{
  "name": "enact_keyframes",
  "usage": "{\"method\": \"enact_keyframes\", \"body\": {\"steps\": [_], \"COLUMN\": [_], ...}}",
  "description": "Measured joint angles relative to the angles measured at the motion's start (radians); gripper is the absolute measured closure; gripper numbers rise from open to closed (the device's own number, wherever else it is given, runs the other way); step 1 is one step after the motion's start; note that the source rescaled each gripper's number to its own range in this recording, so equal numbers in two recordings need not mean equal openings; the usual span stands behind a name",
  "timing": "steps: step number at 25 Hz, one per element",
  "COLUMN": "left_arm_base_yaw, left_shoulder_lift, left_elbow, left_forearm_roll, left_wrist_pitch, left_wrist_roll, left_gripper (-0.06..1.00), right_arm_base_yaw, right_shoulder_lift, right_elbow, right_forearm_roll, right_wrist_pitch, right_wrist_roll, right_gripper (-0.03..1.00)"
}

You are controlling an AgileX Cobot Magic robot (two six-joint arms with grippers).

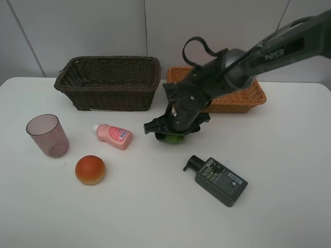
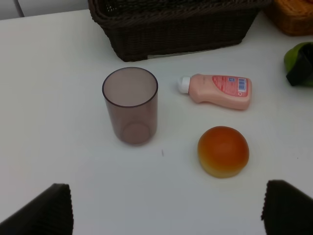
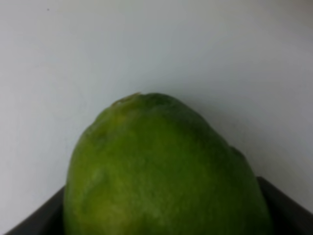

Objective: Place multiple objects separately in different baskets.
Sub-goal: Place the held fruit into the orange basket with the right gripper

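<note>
The white surface (image 1: pixel 289 206) fills most of the high view. Two baskets stand at the back. The dark brown basket (image 1: pixel 108 85) is at the upper left. The light orange basket (image 1: pixel 243 98) is just to its right, partly hidden behind the right arm (image 1: pixel 269 51).

The right arm reaches down to the middle of the picture. The right fingers (image 1: pixel 173 128) are closed on the green fruit (image 1: pixel 174 138). It sits down at the surface, below the gap between the two baskets. In the right wrist view the green fruit (image 3: pixel 161 171) fills the lower middle of the frame, with a dark finger close on each side.

The left fingers (image 2: pixel 46 210) are wide apart and hold nothing. They hang above the surface at the bottom corners of the left wrist view.

On the left of the high view, the mauve cup (image 1: pixel 47 135) stands upright. The pink bottle (image 1: pixel 114 136) lies on its side to the right of the cup, white cap pointing left. The round red-orange fruit (image 1: pixel 90 169) sits below and between them. The dark pump bottle (image 1: pixel 217 179) lies flat at the lower right of the middle.
</note>
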Motion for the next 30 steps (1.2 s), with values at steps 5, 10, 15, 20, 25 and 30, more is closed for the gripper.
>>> {"method": "enact_keyframes", "body": {"steps": [5, 10, 15, 20, 25, 30], "left_arm_base_yaw": [0.000, 0.000, 0.000, 0.000, 0.000, 0.000], "left_shoulder_lift": [0.000, 0.000, 0.000, 0.000, 0.000, 0.000], "left_elbow": [0.000, 0.000, 0.000, 0.000, 0.000, 0.000], "left_forearm_roll": [0.000, 0.000, 0.000, 0.000, 0.000, 0.000], "left_wrist_pitch": [0.000, 0.000, 0.000, 0.000, 0.000, 0.000], "left_wrist_roll": [0.000, 0.000, 0.000, 0.000, 0.000, 0.000], "left_gripper": [-0.05, -0.05, -0.05, -0.05, -0.05, -0.05], "right_arm_base_yaw": [0.000, 0.000, 0.000, 0.000, 0.000, -0.009], "right_shoulder_lift": [0.000, 0.000, 0.000, 0.000, -0.036, -0.122], "right_elbow": [0.000, 0.000, 0.000, 0.000, 0.000, -0.002], "right_forearm_roll": [0.000, 0.000, -0.002, -0.002, 0.024, 0.098], "right_wrist_pitch": [0.000, 0.000, 0.000, 0.001, 0.035, 0.123], "right_wrist_roll": [0.000, 0.000, 0.000, 0.000, -0.009, -0.158], "right_gripper": [0.93, 0.93, 0.93, 0.94, 0.94, 0.94]}}
